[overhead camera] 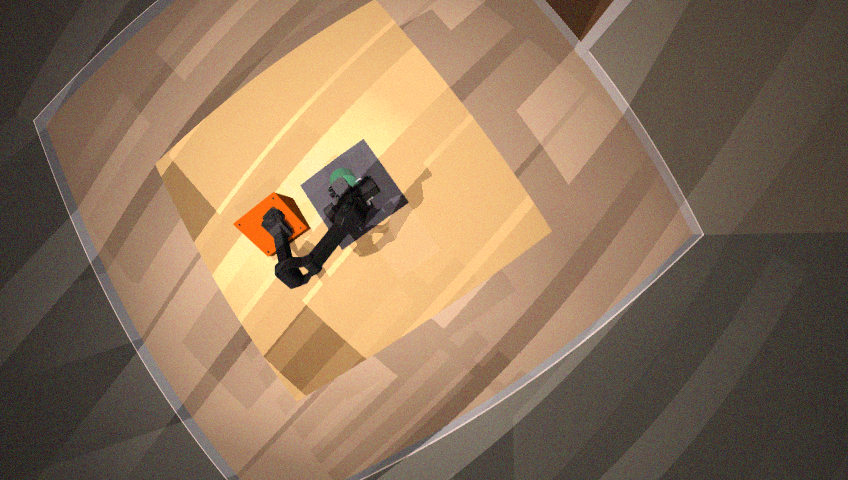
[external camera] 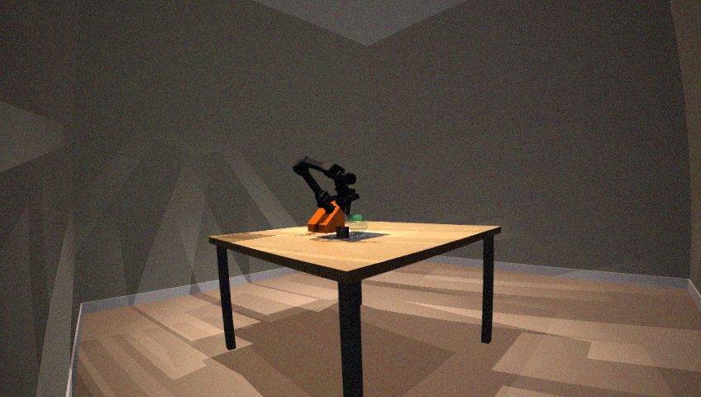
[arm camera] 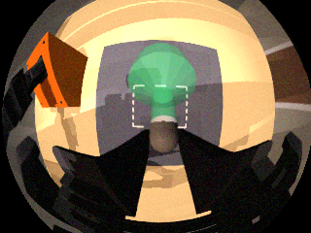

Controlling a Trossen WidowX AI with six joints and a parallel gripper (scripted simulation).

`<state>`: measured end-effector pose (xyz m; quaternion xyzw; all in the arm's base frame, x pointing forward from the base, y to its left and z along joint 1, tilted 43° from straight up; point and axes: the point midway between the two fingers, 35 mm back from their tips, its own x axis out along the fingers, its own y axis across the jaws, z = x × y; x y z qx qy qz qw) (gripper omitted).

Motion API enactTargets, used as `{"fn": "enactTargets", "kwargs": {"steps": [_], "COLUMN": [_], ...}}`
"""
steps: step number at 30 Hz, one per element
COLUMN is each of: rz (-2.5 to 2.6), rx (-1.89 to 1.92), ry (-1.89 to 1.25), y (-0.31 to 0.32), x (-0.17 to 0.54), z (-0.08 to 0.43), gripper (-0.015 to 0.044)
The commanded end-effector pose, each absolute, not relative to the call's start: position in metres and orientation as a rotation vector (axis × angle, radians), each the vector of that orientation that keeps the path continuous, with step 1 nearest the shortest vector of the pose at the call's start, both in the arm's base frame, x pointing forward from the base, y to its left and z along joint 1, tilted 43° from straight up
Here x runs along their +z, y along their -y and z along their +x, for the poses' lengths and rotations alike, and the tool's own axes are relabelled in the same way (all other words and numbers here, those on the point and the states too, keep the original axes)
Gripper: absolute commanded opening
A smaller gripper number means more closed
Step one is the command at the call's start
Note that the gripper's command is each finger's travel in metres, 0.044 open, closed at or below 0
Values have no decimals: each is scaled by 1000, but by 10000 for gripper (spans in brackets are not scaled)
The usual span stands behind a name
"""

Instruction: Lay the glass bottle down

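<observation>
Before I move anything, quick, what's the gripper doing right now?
Gripper: closed, its jaws holding the green glass bottle at the neck end.

Translucent green glass bottle [overhead camera: 340, 174] [external camera: 357, 221] [arm camera: 162, 73], smooth-looking.

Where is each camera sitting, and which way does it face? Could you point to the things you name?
Top: high above, looking down on table [overhead camera: 464, 178] [external camera: 422, 241] and arm.
Exterior: out beyond a table corner, looking across at the whole arm.
Wrist: on the arm, looking past the hand's [overhead camera: 346, 190] [external camera: 348, 212] [arm camera: 163, 138] black fingers at the green bottle [external camera: 357, 219] [arm camera: 162, 73].
Top and wrist both show the orange base.
</observation>
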<state>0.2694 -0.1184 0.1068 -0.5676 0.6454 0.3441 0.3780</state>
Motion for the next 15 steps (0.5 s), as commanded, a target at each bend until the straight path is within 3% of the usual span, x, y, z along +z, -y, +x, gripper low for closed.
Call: {"fn": "enactTargets", "kwargs": {"steps": [1, 15], "rz": [-1451, -1453], "rx": [877, 880], "ry": [-1656, -1638], "y": [127, 146], "x": [109, 112], "z": [267, 264], "gripper": [100, 100]}}
